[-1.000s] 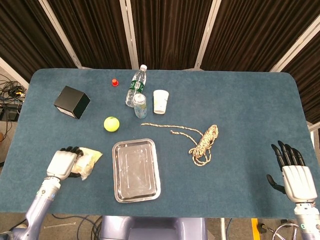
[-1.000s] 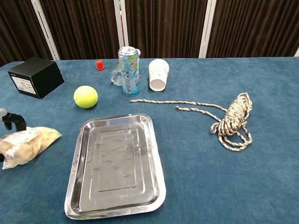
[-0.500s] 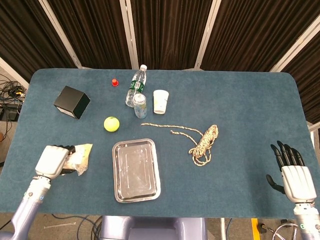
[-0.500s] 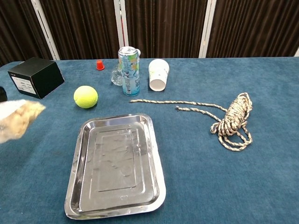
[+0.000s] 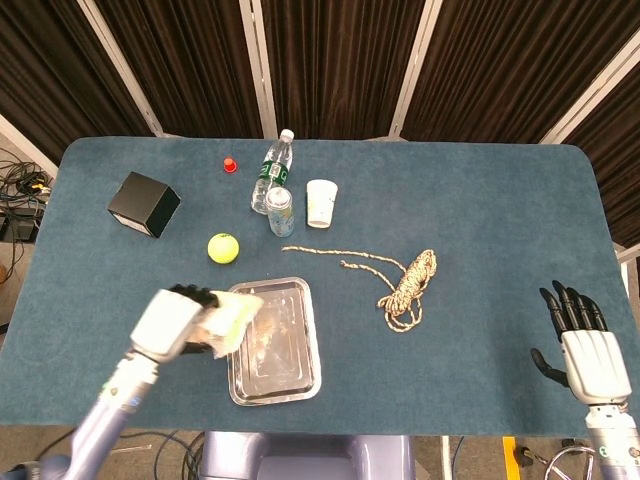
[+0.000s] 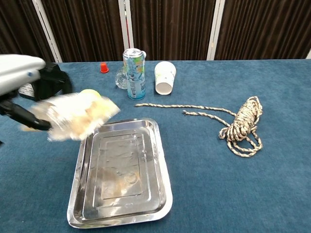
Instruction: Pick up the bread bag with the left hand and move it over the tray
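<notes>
My left hand (image 5: 172, 322) grips the pale bread bag (image 5: 231, 319) and holds it in the air over the left edge of the steel tray (image 5: 283, 368). In the chest view the bread bag (image 6: 77, 115) is blurred and hangs above the tray's (image 6: 146, 194) upper left corner, with the left hand (image 6: 19, 87) at the frame's left edge. The bag's reflection shows in the tray. My right hand (image 5: 585, 345) hovers near the table's front right corner, fingers spread and holding nothing.
A yellow tennis ball (image 5: 223, 247) lies behind the tray. A black box (image 5: 144, 204), red cap (image 5: 230, 164), water bottle (image 5: 270, 170), can (image 5: 280, 212) and paper cup (image 5: 321, 203) are further back. A coiled rope (image 5: 405, 286) lies right of the tray.
My left hand has lifted the bread bag off the table and carried it right, from the table's left side to above the tray's left edge. The right hand has stayed put.
</notes>
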Motion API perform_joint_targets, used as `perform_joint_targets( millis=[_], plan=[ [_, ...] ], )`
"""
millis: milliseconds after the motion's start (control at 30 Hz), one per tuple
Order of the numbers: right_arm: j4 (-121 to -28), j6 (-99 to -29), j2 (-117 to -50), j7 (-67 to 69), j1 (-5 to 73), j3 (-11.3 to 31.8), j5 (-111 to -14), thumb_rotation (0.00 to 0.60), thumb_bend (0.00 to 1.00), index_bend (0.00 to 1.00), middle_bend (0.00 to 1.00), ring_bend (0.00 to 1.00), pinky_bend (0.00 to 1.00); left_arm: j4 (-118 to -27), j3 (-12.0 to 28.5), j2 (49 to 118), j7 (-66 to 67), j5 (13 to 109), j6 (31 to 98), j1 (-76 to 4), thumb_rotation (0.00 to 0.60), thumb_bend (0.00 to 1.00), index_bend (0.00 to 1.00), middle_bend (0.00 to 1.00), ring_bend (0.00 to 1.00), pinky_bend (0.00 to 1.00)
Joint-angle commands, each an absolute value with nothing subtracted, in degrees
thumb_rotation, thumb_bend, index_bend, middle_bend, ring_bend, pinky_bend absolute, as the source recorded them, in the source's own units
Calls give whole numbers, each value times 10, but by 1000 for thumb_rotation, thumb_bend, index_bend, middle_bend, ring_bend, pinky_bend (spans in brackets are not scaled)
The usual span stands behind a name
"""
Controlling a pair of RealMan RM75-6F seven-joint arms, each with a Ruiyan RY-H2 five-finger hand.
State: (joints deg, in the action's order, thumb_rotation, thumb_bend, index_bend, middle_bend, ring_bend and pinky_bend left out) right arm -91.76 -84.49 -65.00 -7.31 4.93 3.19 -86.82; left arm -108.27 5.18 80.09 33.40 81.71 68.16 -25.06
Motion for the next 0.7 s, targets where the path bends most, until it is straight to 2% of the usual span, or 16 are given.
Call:
perform_joint_targets(
  millis=[33,100,233,433,600,700],
  plan=[
    [-918,-846,-649,-72,49,32,-869,600,303,0,0,0,98,-1094,49,829,374,799,669,-264,600,202,90,34,55,182],
    [-917,-847,-649,-71,49,32,-870,600,303,0,0,0,98,-1101,47,833,386,789,671,-264,600,189,18,0,5,129],
    [-918,-850,-648,-69,47,32,-870,600,302,0,0,0,98,-1117,40,810,401,785,689,-254,600,177,6,0,4,128],
    [-921,-850,-647,-73,47,31,-871,600,302,0,0,0,97,-1119,17,727,338,810,752,-205,600,146,0,0,4,127],
    [-923,-844,-650,-82,49,29,-871,600,302,0,0,0,98,-1068,-6,667,255,834,821,-149,600,62,0,0,0,18],
    [-923,-842,-653,-89,49,29,-869,600,302,0,0,0,97,-1019,-21,650,186,851,859,-115,600,45,0,0,0,0]
  ],
)
